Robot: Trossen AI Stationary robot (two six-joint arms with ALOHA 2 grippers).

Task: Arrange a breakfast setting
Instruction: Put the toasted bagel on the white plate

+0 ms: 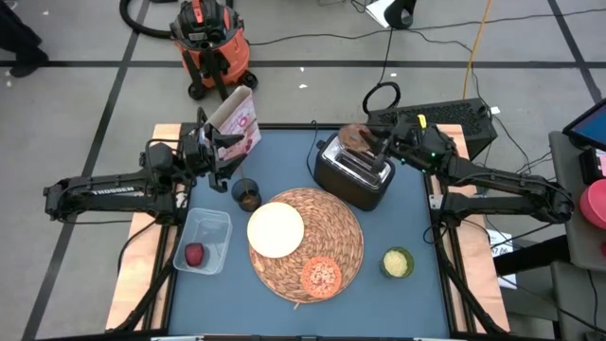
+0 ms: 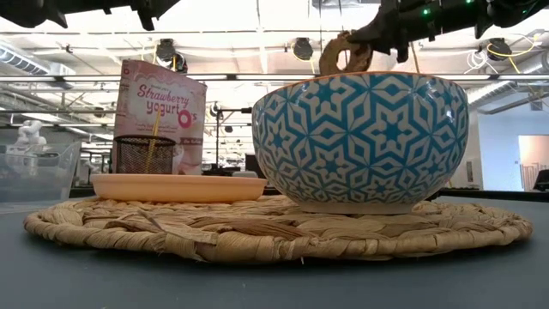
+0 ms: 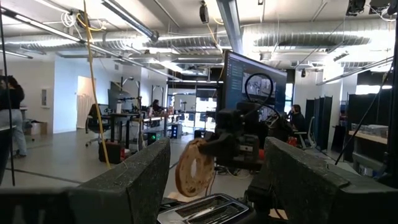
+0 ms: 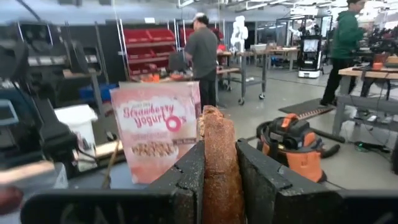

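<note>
right gripper (image 1: 379, 142) closed on a bagel half (image 4: 219, 168), held upright above the toaster (image 1: 353, 174) | left gripper (image 1: 220, 150) parted and empty, raised beside the cereal box (image 1: 237, 121) | bowl (image 1: 276, 229) and orange dish (image 1: 321, 276) set on the woven placemat (image 1: 346, 237) | dark cup (image 1: 246, 194) just beside the mat | red fruit (image 1: 194, 254) in the clear tub (image 1: 220, 227)

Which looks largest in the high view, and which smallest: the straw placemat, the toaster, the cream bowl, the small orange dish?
1. Straw placemat, clearly the largest.
2. Toaster.
3. Cream bowl, somewhat smaller than the toaster.
4. Small orange dish, the smallest.
The camera looks down at a slant, but nearness hardly distorts this order.
</note>
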